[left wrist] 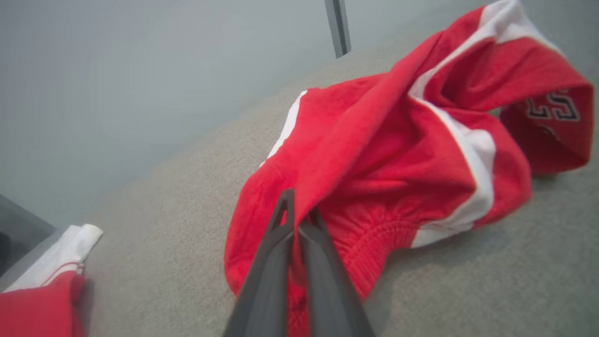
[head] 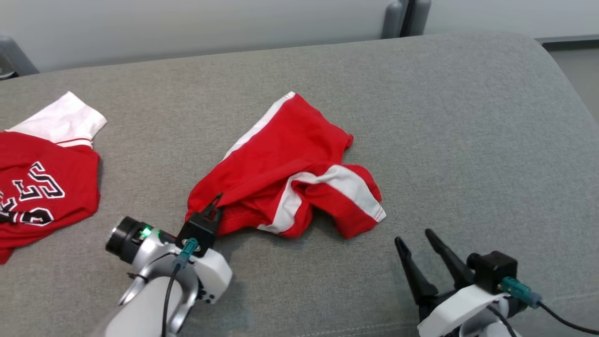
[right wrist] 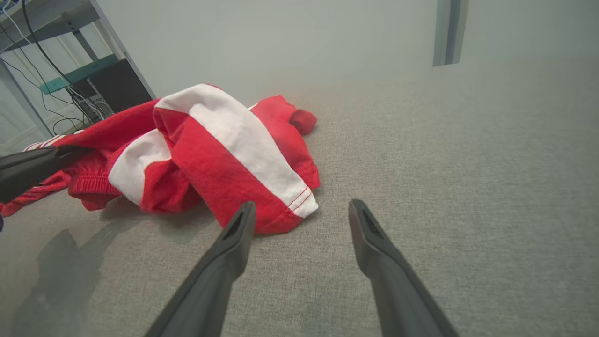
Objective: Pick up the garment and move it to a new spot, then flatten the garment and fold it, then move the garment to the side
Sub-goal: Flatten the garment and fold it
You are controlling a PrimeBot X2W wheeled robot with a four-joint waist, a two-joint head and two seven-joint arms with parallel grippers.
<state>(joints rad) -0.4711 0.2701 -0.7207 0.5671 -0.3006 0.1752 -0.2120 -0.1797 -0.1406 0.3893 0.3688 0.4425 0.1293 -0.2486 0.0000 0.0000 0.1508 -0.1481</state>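
The red shirt (head: 51,164) on the left has big letters (head: 40,180) on it. They are black with white edges. They lie sideways, and the edge of the head view cuts some off. The top ones look a bit like "23" or "SE", but they cannot be read for sure.

The red shorts (left wrist: 383,154) have small signs (left wrist: 554,105) on one leg, in the left wrist view. They are black with white edges too. They look like "25", but the cloth is bent there, so that is not sure.
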